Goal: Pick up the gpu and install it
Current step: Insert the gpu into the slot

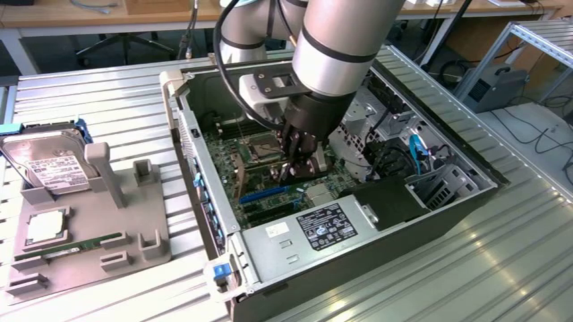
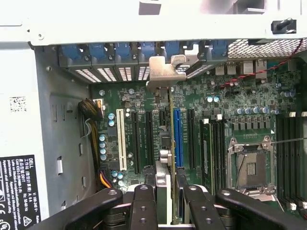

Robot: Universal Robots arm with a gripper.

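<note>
My gripper point(image 1: 300, 161) reaches down into the open computer case point(image 1: 192, 134) and is shut on the gpu point(image 1: 300, 176), a thin black card held on edge just above the motherboard. In the wrist view the two fingers point(image 2: 144, 206) clamp the gpu point(image 2: 167, 143), which is seen edge-on. Its silver bracket point(image 2: 163, 72) sits at the rear slot openings of the case. The card runs along the expansion slots, right beside the blue slot point(image 2: 178, 139). Whether its edge sits in a slot I cannot tell.
A grey tray point(image 1: 134, 235) at the exterior view's left holds a hard drive point(image 1: 49, 168), a processor point(image 1: 45, 228) and a green memory stick point(image 1: 80, 245). Inside the case are the power supply point(image 1: 313, 231), drive cages with cables point(image 1: 421, 168) and the open processor socket point(image 2: 249, 165).
</note>
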